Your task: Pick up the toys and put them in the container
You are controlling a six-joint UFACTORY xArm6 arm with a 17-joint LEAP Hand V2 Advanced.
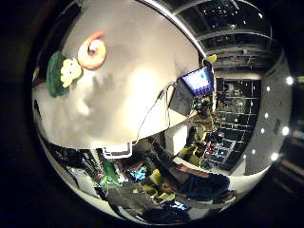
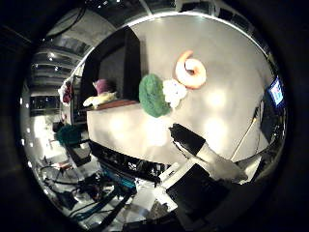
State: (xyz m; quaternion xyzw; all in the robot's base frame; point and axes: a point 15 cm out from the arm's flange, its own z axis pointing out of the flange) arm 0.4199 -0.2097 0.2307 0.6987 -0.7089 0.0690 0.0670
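A green plush toy with a white and yellow part (image 2: 154,95) lies on the white table (image 2: 217,58). An orange and pink ring toy (image 2: 190,70) lies right beside it. Both toys also show in the little finger side view, the ring (image 1: 92,49) and the green plush (image 1: 64,74). A black container (image 2: 121,60) stands at the table's edge next to the green plush. A purple and yellow toy (image 2: 100,93) sits at its open side. My right hand (image 2: 205,150) is above the table, away from the toys, and one finger reaches in straight.
A lit laptop (image 1: 199,80) stands on the table near its edge, and it also shows in the thumb side view (image 2: 276,92). Shelves and equipment (image 1: 237,114) fill the room beyond. Clutter lies on the floor below the table edge (image 2: 97,184).
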